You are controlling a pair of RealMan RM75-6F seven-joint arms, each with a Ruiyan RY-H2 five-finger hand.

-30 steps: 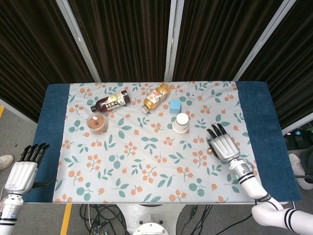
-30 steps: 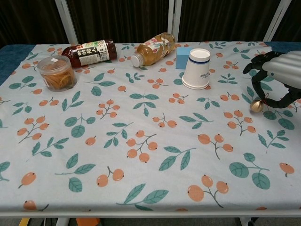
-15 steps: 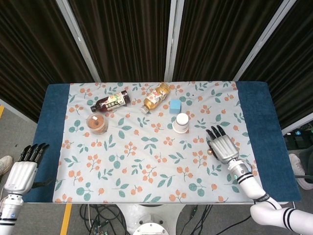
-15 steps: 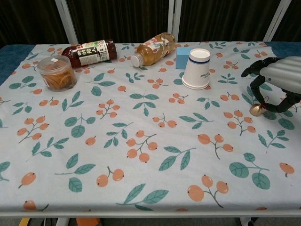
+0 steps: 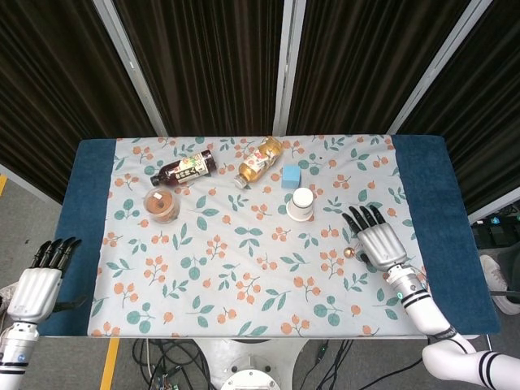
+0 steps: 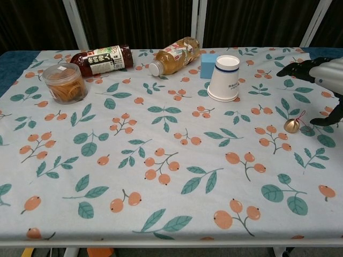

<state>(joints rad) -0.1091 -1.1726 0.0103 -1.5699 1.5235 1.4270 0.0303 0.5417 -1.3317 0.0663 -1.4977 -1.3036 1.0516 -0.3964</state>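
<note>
A small golden bell (image 6: 292, 125) with a red string lies loose on the floral tablecloth (image 5: 244, 268), also seen as the bell (image 5: 349, 253) in the head view. My right hand (image 5: 380, 242) hovers just to its right with fingers spread and nothing in it; the chest view shows the right hand (image 6: 321, 72) at the frame's right edge, thumb tip close to the bell. My left hand (image 5: 36, 286) hangs off the table's left front corner, fingers straight, holding nothing.
An upside-down paper cup (image 6: 225, 77) stands near a blue block (image 6: 208, 65). A yellow drink bottle (image 6: 174, 55) and a dark bottle (image 6: 102, 60) lie on their sides at the back. A clear snack jar (image 6: 65, 83) stands at the left.
My right hand has lifted off the bell and drawn to the right, its fingers uncurling; the bell now lies uncovered. The left hand has not moved.
</note>
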